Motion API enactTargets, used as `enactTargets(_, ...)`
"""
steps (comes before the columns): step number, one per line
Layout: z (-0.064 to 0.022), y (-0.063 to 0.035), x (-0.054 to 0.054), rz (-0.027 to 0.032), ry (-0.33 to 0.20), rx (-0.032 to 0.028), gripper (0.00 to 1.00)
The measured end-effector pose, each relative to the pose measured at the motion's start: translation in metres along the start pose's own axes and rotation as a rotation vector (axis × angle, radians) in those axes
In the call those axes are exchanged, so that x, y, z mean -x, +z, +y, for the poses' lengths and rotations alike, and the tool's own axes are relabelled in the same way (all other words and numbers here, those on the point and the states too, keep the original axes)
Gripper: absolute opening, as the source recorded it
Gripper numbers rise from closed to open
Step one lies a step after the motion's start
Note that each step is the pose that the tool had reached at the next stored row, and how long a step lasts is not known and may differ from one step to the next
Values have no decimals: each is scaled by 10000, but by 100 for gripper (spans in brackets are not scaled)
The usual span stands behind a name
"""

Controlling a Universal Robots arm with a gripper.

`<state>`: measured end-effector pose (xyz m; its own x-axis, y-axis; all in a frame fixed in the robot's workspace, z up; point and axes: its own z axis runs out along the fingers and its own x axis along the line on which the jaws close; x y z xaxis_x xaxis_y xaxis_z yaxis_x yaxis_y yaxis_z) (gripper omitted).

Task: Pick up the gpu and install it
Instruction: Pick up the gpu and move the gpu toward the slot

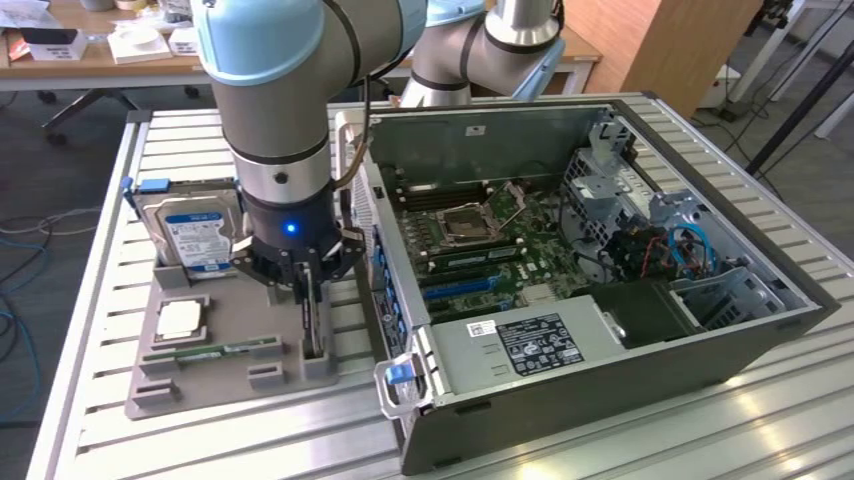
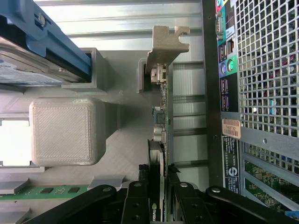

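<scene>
The gpu [image 2: 159, 140] stands on edge in a slot of the grey printed holder [image 1: 220, 380], its silver bracket [image 2: 163, 46] at the far end from the wrist. In the exterior view the gpu [image 1: 314, 335] is a thin dark upright card beside the open computer case [image 1: 601, 385]. My gripper [image 1: 311, 292] is lowered straight over it. In the wrist view my gripper [image 2: 159, 207] has one black finger against each face of the card, shut on it near the end that carries a green logo. The card's lower edge still sits in the holder.
On the same holder are a hard drive [image 1: 194, 232] with a blue-white label, a processor chip [image 1: 180, 318] and a green memory stick [image 1: 214, 352]. The case lies open at the exterior view's right, showing the motherboard [image 1: 481, 235] and a blue slot [image 1: 461, 290]. A power supply [image 1: 527, 345] fills its near corner.
</scene>
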<state>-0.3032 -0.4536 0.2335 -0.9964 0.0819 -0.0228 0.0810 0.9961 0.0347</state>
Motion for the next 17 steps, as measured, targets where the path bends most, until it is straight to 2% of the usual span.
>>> enactTargets(7, 0, -2, 1, -1, 0, 0, 26)
enactTargets(17, 4, -110, 3, 0, 0, -1, 26)
